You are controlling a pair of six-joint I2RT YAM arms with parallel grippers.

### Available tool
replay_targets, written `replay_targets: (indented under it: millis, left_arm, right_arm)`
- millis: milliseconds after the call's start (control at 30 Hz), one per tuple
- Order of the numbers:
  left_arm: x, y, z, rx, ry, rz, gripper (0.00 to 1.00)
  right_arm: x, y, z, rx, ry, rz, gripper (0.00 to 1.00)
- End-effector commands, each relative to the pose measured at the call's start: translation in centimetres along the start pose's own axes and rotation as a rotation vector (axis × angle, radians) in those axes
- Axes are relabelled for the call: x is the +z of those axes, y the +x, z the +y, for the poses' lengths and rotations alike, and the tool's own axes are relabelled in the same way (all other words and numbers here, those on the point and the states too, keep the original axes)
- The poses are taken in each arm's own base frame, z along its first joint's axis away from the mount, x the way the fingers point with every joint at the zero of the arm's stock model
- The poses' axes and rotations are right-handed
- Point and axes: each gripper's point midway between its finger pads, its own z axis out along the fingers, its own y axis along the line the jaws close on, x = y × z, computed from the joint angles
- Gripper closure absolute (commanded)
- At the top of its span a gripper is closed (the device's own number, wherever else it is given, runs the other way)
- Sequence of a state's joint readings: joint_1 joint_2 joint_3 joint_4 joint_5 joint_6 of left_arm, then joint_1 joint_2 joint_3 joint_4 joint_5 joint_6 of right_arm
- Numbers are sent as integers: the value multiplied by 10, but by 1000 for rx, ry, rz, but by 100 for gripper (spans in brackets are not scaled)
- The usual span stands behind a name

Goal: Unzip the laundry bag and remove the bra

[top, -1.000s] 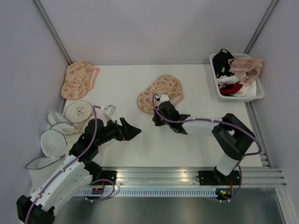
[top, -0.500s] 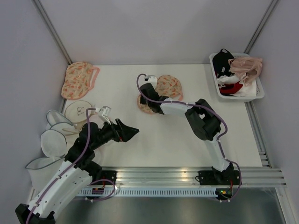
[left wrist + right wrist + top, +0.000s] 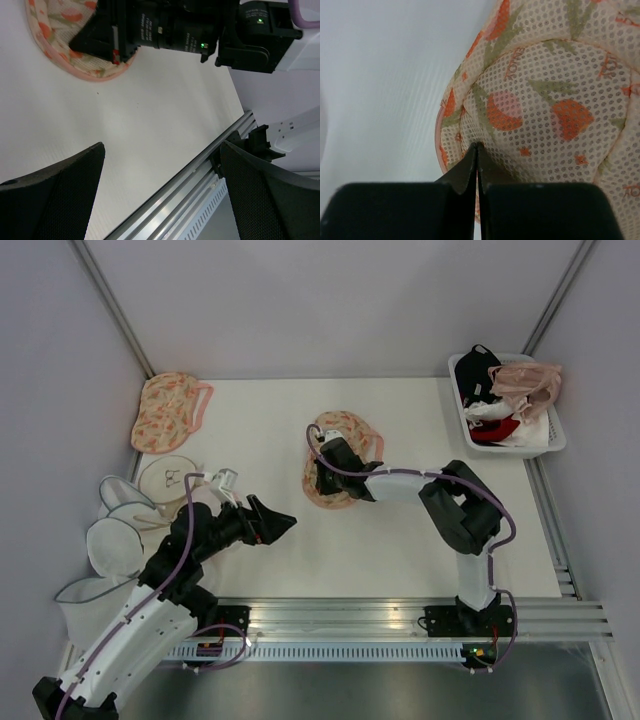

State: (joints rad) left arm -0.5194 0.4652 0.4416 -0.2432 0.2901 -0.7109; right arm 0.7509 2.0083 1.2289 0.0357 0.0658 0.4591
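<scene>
The peach floral laundry bag [image 3: 352, 430] lies mid-table, partly under my right arm. My right gripper [image 3: 318, 483] is at the bag's near-left edge. In the right wrist view its jaws [image 3: 477, 146] are shut, with the tips pressing on the bag's mesh fabric [image 3: 545, 100]. The zip pull is not visible. My left gripper [image 3: 283, 523] is open and empty, hovering left of the bag. In the left wrist view [image 3: 160, 190] it is above bare table, with the bag's edge [image 3: 55, 30] and the right gripper [image 3: 100, 40] at the top. The tan bra is hidden.
A second floral pouch [image 3: 170, 410] lies at the back left. White round mesh bags [image 3: 120, 530] are piled at the left edge. A white basket [image 3: 548, 445] of garments, pale pink and black among them, stands at the back right. A metal rail [image 3: 400, 615] runs along the near edge.
My right gripper swung to the bag's far-left side, then came back to its near-left edge. The bag shifted nearer and changed shape. My left arm moved slightly.
</scene>
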Motion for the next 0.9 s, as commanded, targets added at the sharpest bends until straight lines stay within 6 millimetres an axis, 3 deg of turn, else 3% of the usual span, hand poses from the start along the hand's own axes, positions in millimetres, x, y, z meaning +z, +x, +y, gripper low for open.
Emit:
replay_targets:
  millis: [0,167,333,400,467,500,567,667,733,767,833,867]
  left_arm:
    - [6,-7,-4,-10,16,-27,0]
    - [21,-1,7,-9,7,-10,0]
    - [50,14,37,-5,-75,48,0]
    - [62,15,37,10,-46,55,0]
    - [77,30,48,-6,-52,112,0]
    - [83,26,39,2,10,100,0]
    - [94,38,46,-23,21,133,0]
    - [108,42,35,-48,111,125,0]
    - [117,41,21,-54,181,119,0]
    - [125,52,28,-84,165,154,0]
    - [138,51,16,-86,210,157,0]
    - [145,63,23,-118,193,189,0]
  right_arm:
    - [-49,114,-27,-124,-18,400,100]
    - [-107,151,-72,-190,167,490,99]
    - [-147,145,-87,-205,246,445,100]
    - [-153,143,-85,-210,230,426,99]
    - [-154,142,-79,-211,199,420,99]
    - [-155,141,-75,-209,179,415,100]
    - [-156,141,-73,-210,173,413,100]
    - [-156,142,-72,-216,160,415,99]
    - [-155,143,-68,-217,136,415,100]
    - [-155,144,-68,-215,135,413,100]
    - [-155,144,-67,-215,128,413,100]
    - [-156,144,-66,-216,124,411,100]
